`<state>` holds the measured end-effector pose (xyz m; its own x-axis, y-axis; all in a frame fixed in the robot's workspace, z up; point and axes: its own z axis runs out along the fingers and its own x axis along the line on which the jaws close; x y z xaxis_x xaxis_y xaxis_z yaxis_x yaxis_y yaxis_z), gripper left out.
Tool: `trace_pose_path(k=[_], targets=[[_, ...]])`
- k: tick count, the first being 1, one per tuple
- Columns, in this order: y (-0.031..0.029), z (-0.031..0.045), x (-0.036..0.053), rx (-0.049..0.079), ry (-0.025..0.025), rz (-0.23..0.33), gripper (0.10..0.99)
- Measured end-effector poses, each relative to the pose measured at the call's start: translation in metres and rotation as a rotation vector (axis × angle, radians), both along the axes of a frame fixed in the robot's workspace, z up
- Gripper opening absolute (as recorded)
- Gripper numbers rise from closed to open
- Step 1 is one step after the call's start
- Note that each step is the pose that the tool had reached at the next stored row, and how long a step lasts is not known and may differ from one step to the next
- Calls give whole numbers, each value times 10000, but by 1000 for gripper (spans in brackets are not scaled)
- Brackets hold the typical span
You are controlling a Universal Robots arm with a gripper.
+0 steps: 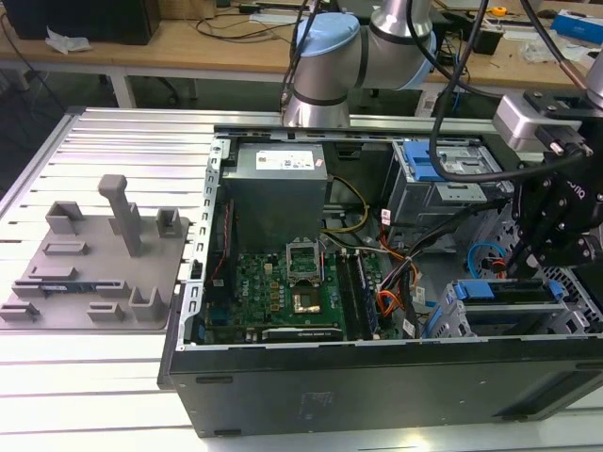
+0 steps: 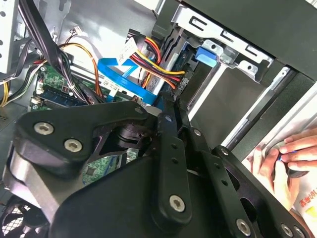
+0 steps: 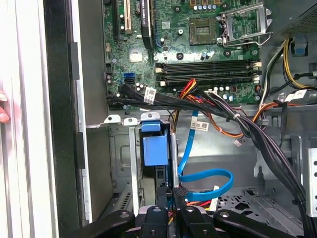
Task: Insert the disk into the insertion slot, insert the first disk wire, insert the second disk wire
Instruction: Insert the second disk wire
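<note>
The disk (image 1: 504, 303), in its blue caddy (image 3: 152, 148), sits inside the insertion slot (image 1: 450, 318) at the exterior view's right end of the open computer case. The first disk wire (image 2: 153, 62), a red, orange and yellow bundle, ends in a dark plug (image 2: 182, 81) at the disk's rear edge. The second disk wire (image 3: 210, 181), flat and bright blue, loops round and runs into my fingertips. My gripper (image 3: 179, 192) is shut on its end, just beside the dark plug; the blue wire's own plug is hidden between the fingers. The gripper (image 2: 169, 101) is within the case.
A thick black cable bundle (image 3: 223, 114) crosses above the drive cage. The motherboard (image 1: 283, 282), power supply (image 1: 278, 179) and a taller bay with a blue lever (image 1: 443, 169) are inside the case. A grey fixture plate (image 1: 94, 264) lies at the exterior view's left. A person's hand (image 2: 282, 158) rests outside the case wall.
</note>
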<state>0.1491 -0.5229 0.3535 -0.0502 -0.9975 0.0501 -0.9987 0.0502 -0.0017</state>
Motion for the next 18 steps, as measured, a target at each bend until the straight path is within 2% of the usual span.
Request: trace_pose_path(k=[14, 18], targets=[[-16, -15, 9, -3, 1, 0, 161], [-15, -42, 9, -1, 1, 0, 161]])
